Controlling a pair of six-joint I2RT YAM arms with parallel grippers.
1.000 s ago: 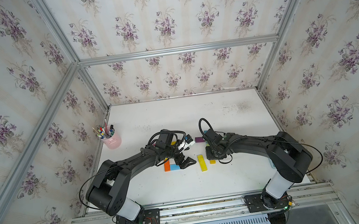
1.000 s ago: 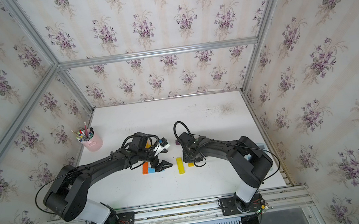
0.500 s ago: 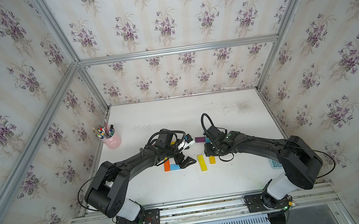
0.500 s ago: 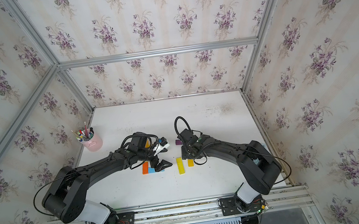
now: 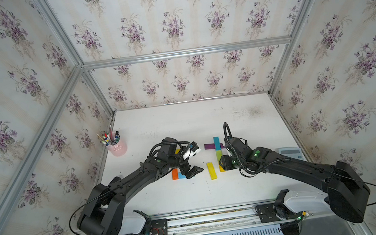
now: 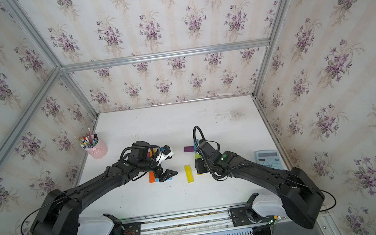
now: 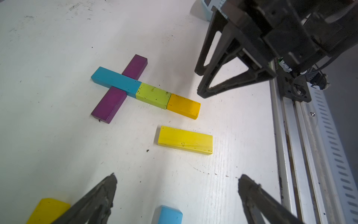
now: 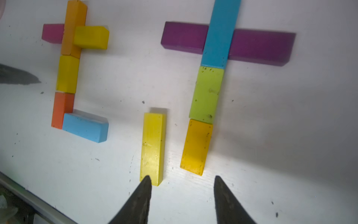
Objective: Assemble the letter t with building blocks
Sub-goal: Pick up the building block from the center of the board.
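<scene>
Half the desk (image 5: 183,123), toward the upper frame, is bare, as is the strip before the rail (image 5: 206,216). A pen cup (image 5: 117,147) hugs the left edge, a calculator (image 5: 290,154) the right. Left of centre, the letter t (image 8: 67,73) with its light blue foot (image 8: 85,127) lies partly under the left arm. Right of centre, teal block (image 5: 216,143), lime block (image 5: 218,154) and amber block (image 8: 196,146) line up through a purple crossbar (image 5: 209,146). One yellow block (image 5: 211,170) lies between, touching neither. Left end effector (image 7: 177,176) gapes wide, empty. Right end effector (image 8: 182,180) is parted, empty, just short of the yellow and amber ends. Since a second ago the right arm has drawn back toward the lower frame, uncovering teal and lime.
</scene>
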